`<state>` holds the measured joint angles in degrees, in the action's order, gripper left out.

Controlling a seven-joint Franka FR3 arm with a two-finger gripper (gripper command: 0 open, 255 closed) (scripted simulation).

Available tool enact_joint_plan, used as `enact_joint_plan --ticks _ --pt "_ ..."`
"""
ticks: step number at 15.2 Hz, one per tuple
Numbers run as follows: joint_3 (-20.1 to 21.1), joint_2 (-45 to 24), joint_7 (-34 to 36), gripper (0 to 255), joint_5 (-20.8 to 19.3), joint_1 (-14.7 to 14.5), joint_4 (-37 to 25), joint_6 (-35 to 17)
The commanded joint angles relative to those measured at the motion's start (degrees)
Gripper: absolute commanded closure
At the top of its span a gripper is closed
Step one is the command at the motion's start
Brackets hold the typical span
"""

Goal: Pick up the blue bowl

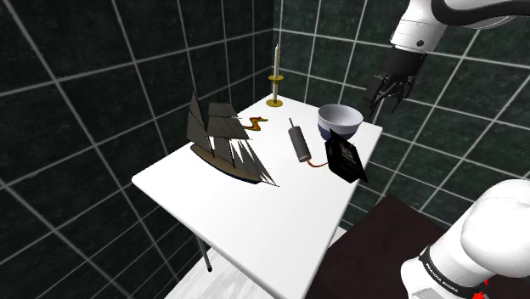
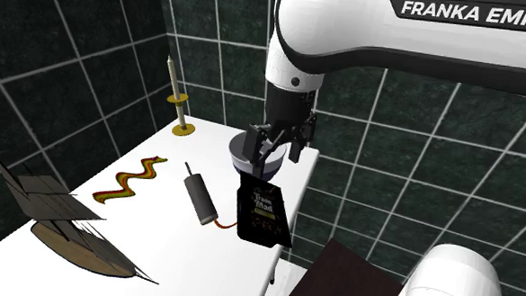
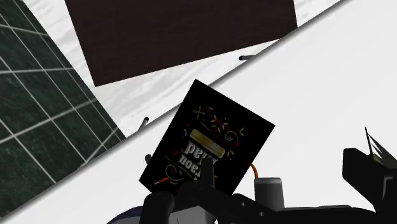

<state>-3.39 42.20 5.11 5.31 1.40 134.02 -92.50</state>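
Bowl sits near the table's edge, black packet at its six o'clock in the shoulder view. My gripper, spread and empty, hovers at its two o'clock; I fear a skewed descent could knock it off.

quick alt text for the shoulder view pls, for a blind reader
The arm's black gripper hangs just above a bowl at the far corner of a white table. Beside the bowl are a black packet and a grey cylinder, with a model sailing ship further left and a candle at the back edge.
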Motion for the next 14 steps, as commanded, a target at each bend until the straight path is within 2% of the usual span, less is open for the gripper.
enact_joint_plan --ticks 1,8,14 --pt "0.0 0.0 0.0 0 0.0 0.0 0.0 0.0" --pt "-6.3 -9.7 -7.4 0 -2.7 1.8 -1.3 -8.2" --pt "-11.5 -20.0 -13.9 0 -2.9 2.7 -5.2 -14.3"
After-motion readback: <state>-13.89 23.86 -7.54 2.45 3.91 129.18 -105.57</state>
